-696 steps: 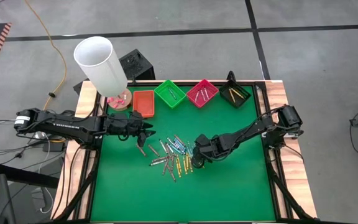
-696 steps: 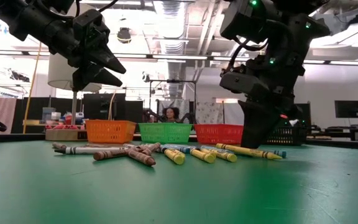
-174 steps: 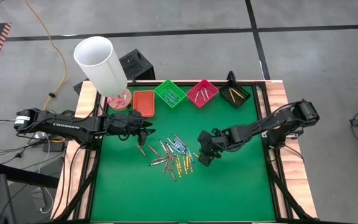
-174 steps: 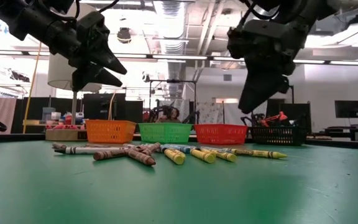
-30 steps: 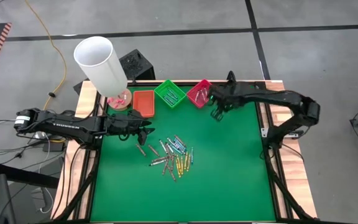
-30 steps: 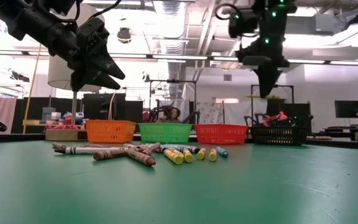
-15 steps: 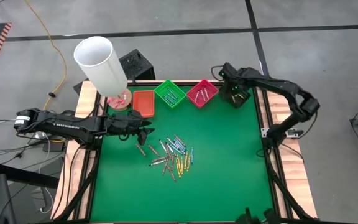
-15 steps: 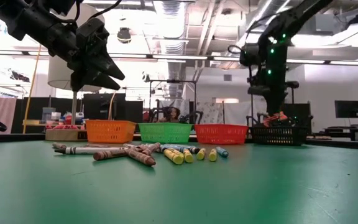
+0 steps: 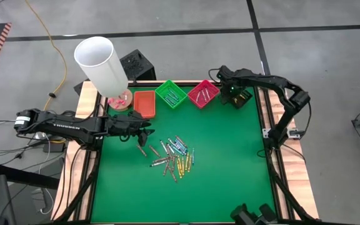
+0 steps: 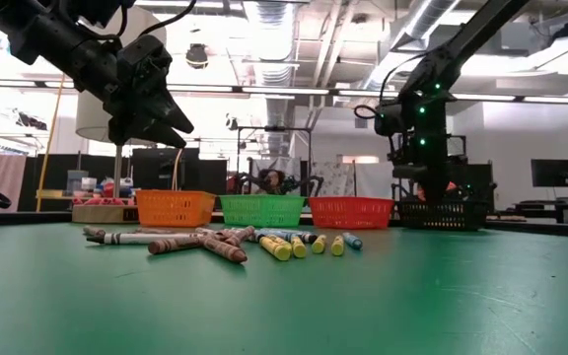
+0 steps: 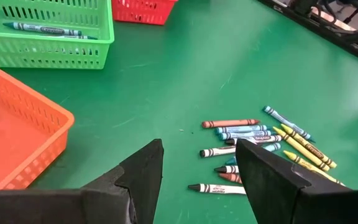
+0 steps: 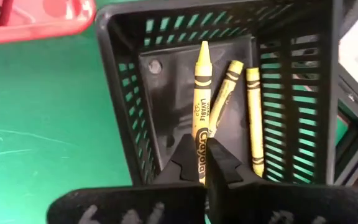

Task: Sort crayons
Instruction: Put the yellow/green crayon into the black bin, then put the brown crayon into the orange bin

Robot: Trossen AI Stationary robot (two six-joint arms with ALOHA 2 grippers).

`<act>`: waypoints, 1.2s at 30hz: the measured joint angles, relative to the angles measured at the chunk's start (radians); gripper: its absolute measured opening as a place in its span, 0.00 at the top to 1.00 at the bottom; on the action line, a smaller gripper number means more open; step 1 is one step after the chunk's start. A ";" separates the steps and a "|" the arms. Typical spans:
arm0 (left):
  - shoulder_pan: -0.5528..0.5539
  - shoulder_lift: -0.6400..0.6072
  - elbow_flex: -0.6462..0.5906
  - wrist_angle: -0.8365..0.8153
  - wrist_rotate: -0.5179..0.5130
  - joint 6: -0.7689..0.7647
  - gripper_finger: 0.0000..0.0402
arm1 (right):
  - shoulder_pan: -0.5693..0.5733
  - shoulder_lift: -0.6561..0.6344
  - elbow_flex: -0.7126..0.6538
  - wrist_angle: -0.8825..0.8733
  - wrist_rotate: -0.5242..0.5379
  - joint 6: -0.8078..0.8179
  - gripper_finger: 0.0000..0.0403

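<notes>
Yellow crayon (image 12: pixel 200 127) pinched in the right gripper (image 12: pixel 197 163) above the black tray (image 12: pixel 123 93), remaining crayons (image 9: pixel 175 156) mid-counter (image 9: pixel 230 169), left gripper (image 11: pixel 197 168) spread wide beside them

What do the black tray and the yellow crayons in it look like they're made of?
Black tray: probably molded plastic, semi-gloss, judging by its slotted lattice walls and smooth floor. Yellow crayons: likely wax with matte printed paper wrappers and bare pointed tips. The right end effector is shut on one of them.
</notes>
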 joint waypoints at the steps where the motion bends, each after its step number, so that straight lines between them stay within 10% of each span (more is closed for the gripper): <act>1: 0.000 0.000 0.000 0.000 0.000 -0.001 0.52 | -0.004 0.000 0.000 0.001 -0.002 -0.002 0.96; 18: 0.000 0.000 0.000 0.002 0.000 -0.005 0.52 | 0.008 -0.094 0.000 -0.007 -0.028 -0.039 0.76; 36: 0.000 0.000 0.000 0.030 0.005 -0.006 0.52 | 0.475 -0.362 0.001 0.273 -0.217 -0.263 0.76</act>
